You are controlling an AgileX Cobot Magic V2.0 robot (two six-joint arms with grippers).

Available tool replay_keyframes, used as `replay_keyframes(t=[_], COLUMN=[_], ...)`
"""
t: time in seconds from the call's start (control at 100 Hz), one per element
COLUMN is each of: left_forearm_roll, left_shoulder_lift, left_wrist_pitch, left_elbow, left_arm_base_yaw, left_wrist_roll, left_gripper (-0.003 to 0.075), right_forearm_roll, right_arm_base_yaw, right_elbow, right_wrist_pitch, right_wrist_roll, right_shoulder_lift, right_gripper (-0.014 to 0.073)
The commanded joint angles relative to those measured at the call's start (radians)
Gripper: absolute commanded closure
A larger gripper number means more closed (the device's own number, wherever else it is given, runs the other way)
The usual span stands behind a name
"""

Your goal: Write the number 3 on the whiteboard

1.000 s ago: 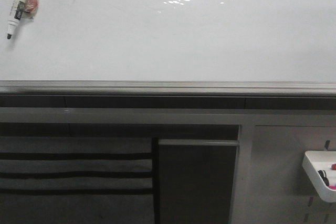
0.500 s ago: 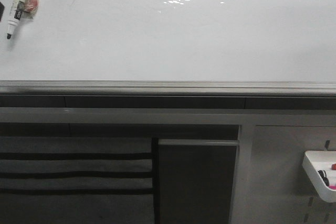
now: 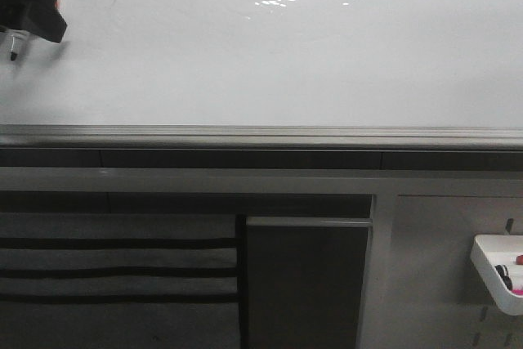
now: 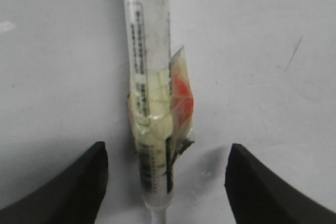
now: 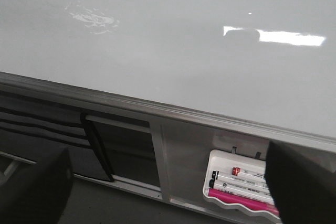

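Observation:
The whiteboard (image 3: 270, 63) is a glossy white board with a grey edge strip (image 3: 261, 135) and bright glare at its far side. No number 3 shows on it. A white marker with tape and a red patch lies at the board's far left; only its two ends show in the front view. My left gripper (image 3: 29, 6) is over it. In the left wrist view the marker (image 4: 149, 93) lies between the fingers of my left gripper (image 4: 167, 153), which is open and apart from it. My right gripper (image 5: 168, 182) is open and empty, off the board's near edge.
A small white tray (image 3: 490, 267) hangs below the board at the right; in the right wrist view the tray (image 5: 223, 157) holds several markers and a pink one (image 5: 241, 200). A dark panel (image 3: 306, 284) and grey slats (image 3: 114, 267) lie below the edge strip.
My left gripper has come into the front view at the far left and now covers most of the marker. The marker has not moved.

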Motion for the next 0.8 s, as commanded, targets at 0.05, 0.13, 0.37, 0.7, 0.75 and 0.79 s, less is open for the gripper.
replay_keyframes(t=[0.05,0.13,0.37,0.7,0.75,0.79], left_forearm_roll=[0.002,0.002,0.002,0.002,0.002,0.002], left_shoulder_lift=[-0.015,-0.015,-0.015,-0.015,-0.015,-0.020], left_wrist_pitch=[-0.063,-0.059,-0.059,-0.059,-0.056,-0.046], left_elbow=[-0.042,-0.042,-0.042,-0.042,-0.042,-0.044], left_arm_base_yaw=[0.002,0.002,0.002,0.002,0.002,0.002], left_wrist_roll=[0.001,0.001,0.001,0.001,0.001,0.001], left_gripper=[0.0343,0.0384,0.0543,0.0699,0.0721,0.0735], right_forearm_roll=[0.020,0.020,0.020,0.032,0.048,0.065], right_arm_base_yaw=[-0.005,-0.005,-0.005,-0.005,-0.005,-0.005], right_elbow=[-0.036,-0.036,-0.036,-0.036,-0.036,-0.038], right_wrist_pitch=[-0.060,-0.060,-0.060,-0.032,-0.026,-0.015], right_wrist_roll=[-0.011,-0.011,-0.011,-0.011,-0.011,-0.016], right_shoulder_lift=[0.015,0.015,0.015,0.015,0.015,0.017], right_gripper=[-0.0071,-0.0071,-0.0071,-0.0071,-0.0071,-0.0071])
